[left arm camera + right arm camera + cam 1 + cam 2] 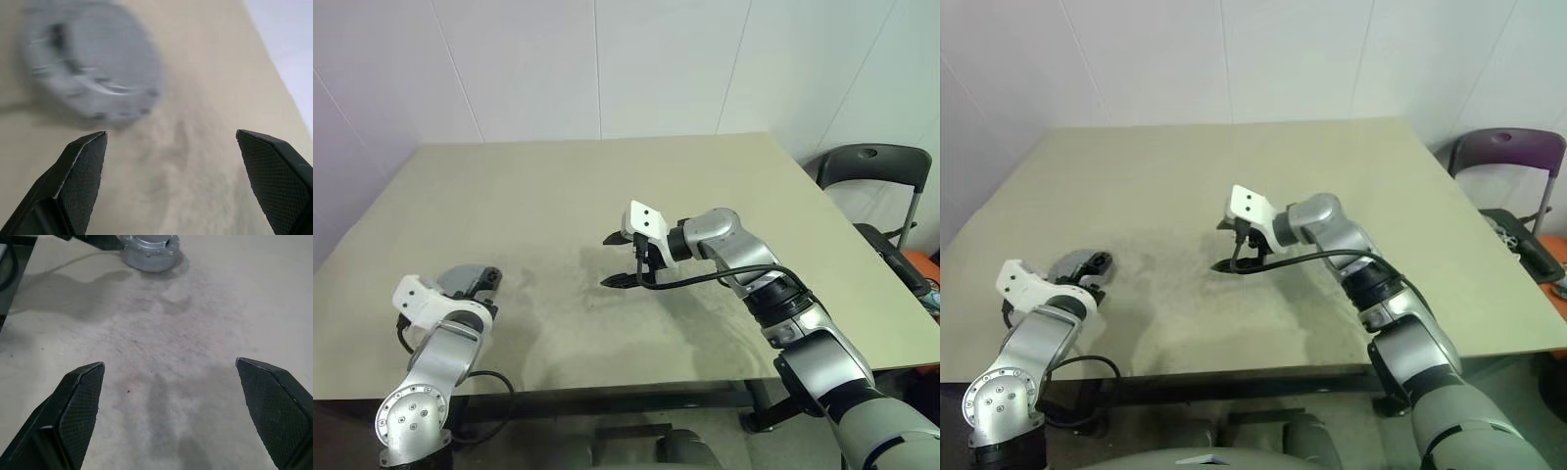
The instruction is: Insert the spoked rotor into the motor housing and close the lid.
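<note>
A grey round motor housing with a scalloped, bolted edge sits on the beige table (568,186) near its front left corner. It also shows far ahead in the right wrist view as a thick drum. My left gripper (171,139) is open just short of the housing and holds nothing, with the housing (93,63) off to one side of its fingers. Over the table's middle my right gripper (610,260) hangs open and empty, pointing left toward the housing. The spoked rotor is hidden or out of view.
A black chair (876,166) stands past the table's right edge, with an orange object (928,274) beside it. A black cable (705,279) runs along my right forearm. A white wall rises behind the table.
</note>
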`<state>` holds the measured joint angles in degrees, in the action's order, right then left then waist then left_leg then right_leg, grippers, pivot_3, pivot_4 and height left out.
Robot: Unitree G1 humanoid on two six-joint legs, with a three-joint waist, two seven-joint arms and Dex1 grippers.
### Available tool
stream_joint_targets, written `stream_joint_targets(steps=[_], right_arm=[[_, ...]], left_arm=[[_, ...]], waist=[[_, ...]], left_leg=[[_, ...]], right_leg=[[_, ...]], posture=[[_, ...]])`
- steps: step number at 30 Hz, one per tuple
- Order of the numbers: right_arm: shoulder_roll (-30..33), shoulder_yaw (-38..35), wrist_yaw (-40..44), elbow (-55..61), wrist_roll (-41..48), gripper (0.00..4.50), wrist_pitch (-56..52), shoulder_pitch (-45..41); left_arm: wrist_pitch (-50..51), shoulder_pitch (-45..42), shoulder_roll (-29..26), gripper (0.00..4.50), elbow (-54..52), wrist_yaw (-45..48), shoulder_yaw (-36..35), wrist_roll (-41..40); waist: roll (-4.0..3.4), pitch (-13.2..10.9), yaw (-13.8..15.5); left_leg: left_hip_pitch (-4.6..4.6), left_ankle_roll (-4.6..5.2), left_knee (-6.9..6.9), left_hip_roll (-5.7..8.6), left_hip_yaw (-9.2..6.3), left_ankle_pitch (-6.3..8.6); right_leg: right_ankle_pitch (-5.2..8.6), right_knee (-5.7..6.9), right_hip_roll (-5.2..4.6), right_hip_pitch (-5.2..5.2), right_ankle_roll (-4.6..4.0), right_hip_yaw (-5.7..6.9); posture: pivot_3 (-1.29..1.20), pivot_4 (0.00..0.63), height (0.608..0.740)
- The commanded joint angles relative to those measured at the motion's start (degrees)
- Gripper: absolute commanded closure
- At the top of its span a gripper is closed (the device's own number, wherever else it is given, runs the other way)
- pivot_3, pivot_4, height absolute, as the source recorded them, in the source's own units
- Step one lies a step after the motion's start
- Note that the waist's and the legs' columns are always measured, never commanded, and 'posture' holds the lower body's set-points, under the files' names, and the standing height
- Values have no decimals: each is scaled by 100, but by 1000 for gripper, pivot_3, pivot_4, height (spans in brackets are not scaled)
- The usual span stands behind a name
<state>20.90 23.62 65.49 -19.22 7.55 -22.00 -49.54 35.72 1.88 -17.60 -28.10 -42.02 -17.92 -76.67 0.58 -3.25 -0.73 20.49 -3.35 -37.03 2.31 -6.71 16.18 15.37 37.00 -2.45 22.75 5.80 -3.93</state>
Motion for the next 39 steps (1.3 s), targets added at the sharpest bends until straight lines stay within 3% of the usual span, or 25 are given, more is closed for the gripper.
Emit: stream_joint_targets(steps=[1, 6, 9, 14, 19, 24, 39], right_arm=[[166, -432, 26, -109, 73, 0, 144, -128], [445, -713, 20, -502, 29, 0, 267, -15], [435, -859, -191, -773, -35, 0, 475, 38], [306, -888, -502, -1068, -193, 0, 881, 226], [160, -955, -666, -1206, -262, 0, 1403, 458], [92, -1045, -826, -1328, -310, 0, 1924, 631], [156, -1217, -919, -1218, -238, 0, 1793, 791]], left_arm=[[257, -302, -677, 29, -275, 1181, 326, 588], [93, -266, -2039, 29, -21, 3146, 755, 2155], [-560, -188, -2469, 29, 367, 4370, 809, 3029], [-1731, -28, -2642, 29, 1216, 6042, 778, 4093], [-2372, -54, -2473, 29, 1988, 7007, 364, 4288], [-2666, -121, -2449, 29, 2337, 7563, 226, 4511], [-2724, -373, -2028, 29, 2320, 7711, 123, 4850]], waist=[[-5, -3, 3], [-16, -8, -33], [-20, -9, -49], [-31, -16, -52], [-30, -16, -28], [-30, -16, -32], [-30, -16, -37]], left_leg=[[-6, 0, 1, -1, 0, 0], [-10, 0, 5, -1, 5, 0], [-10, 0, 16, -3, 11, 0], [-8, 0, 24, -9, 12, 0], [-5, 2, 27, -8, 13, 1], [-7, 2, 26, -9, 11, 1], [-9, 2, 21, -12, 7, 1]], right_leg=[[1, 1, 1, -5, -1, 1], [2, -4, 1, -8, -3, -2], [2, -5, 2, -2, -3, -6], [3, -5, 5, 5, -4, -7], [2, -12, 0, 6, -1, -9], [-2, -10, -1, 4, 6, -9], [-8, 0, 0, 4, 16, -9]], posture=[[0, 0, 740], [0, 0, 740], [0, 0, 740], [0, 0, 740], [0, 0, 740], [0, 0, 740], [0, 0, 740]])
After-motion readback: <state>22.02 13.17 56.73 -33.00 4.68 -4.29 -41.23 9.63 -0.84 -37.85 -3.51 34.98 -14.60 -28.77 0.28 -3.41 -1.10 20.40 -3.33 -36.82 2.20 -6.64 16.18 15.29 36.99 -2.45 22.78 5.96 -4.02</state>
